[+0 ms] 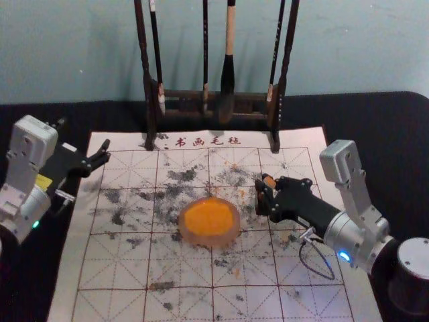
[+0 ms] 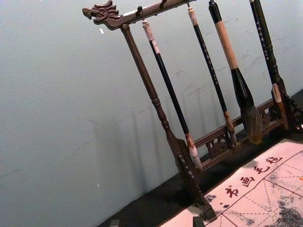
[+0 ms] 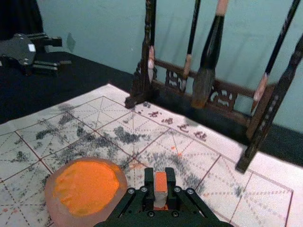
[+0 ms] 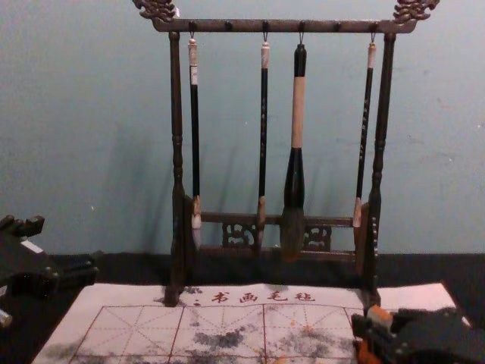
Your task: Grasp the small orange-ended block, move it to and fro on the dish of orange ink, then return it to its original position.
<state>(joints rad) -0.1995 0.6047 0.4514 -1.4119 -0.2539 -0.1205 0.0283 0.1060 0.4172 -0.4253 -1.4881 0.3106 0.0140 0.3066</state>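
Block (image 1: pixel 269 181) is pinched in the right gripper (image 1: pixel 265 190) in the head view, at two o'clock from the dish (image 1: pixel 208 218) and apart from it, with the left gripper (image 1: pixel 105 152) at ten o'clock, fingers spread. The left wrist view has the left gripper's tips parted and brushes (image 2: pixel 241 90) hanging on the stand (image 2: pixel 152 90), while the right wrist view has the block clamped between the right gripper's fingers, near the dish. In the chest view, block and right gripper are between four and five o'clock, left gripper near eight.
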